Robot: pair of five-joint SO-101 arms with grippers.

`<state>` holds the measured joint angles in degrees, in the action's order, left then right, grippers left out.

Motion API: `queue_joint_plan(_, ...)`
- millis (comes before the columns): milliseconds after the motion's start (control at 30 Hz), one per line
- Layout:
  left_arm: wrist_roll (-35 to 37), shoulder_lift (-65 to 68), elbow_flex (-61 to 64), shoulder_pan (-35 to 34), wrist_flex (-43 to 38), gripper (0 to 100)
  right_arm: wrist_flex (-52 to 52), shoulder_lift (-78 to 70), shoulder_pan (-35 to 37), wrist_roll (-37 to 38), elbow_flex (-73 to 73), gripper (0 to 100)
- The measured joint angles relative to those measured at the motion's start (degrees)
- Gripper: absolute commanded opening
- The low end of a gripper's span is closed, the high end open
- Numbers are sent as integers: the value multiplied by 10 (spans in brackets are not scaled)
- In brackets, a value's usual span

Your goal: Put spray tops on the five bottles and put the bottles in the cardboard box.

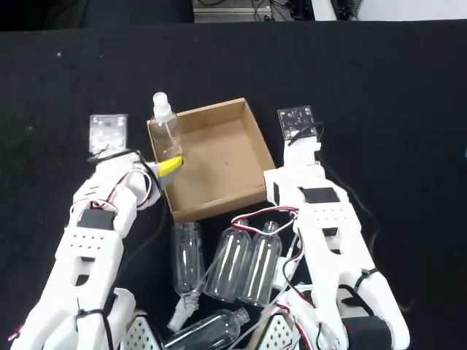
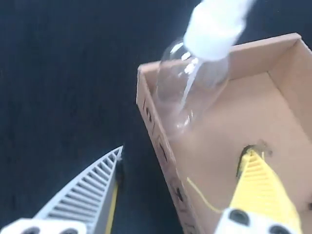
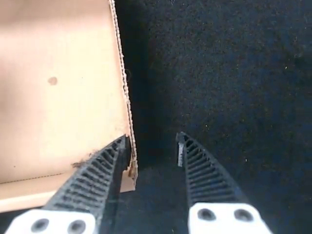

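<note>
Your clear bottle (image 1: 168, 135) stood capped with a white spray top (image 1: 160, 102) in the cardboard box (image 1: 219, 205) corner, and your left gripper (image 2: 184, 151) and right gripper (image 3: 151, 139) both gaped apart.

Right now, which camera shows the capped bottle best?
The high view: the bottle shows whole, spray top on, standing at a far corner of the box. The left wrist view has it close, its top cut by the frame's edge. The right wrist view looks at a box wall and dark table.

Robotics lab bench, black cloth table (image 1: 394, 80), cables (image 1: 264, 9) behind
</note>
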<state>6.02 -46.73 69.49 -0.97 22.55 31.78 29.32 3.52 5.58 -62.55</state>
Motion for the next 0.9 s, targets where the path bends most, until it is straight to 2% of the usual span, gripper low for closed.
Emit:
queue_joint_plan(200, 135, -14, 0, 0, 58, 335, 0, 0, 0, 0, 0, 130)
queue_joint_plan(300, 168, -14, 0, 0, 88, 335, 0, 0, 0, 0, 0, 130)
queue_joint_plan(433, 177, -14, 0, 2, 122, 317, 0, 0, 0, 0, 0, 130)
queue_joint_plan(700, 207, -14, 0, 63, 147, 82, 0, 0, 0, 0, 0, 130)
queue_joint_plan(900, 211, -15, 6, 76, 143, 109, 1, 0, 0, 0, 0, 130)
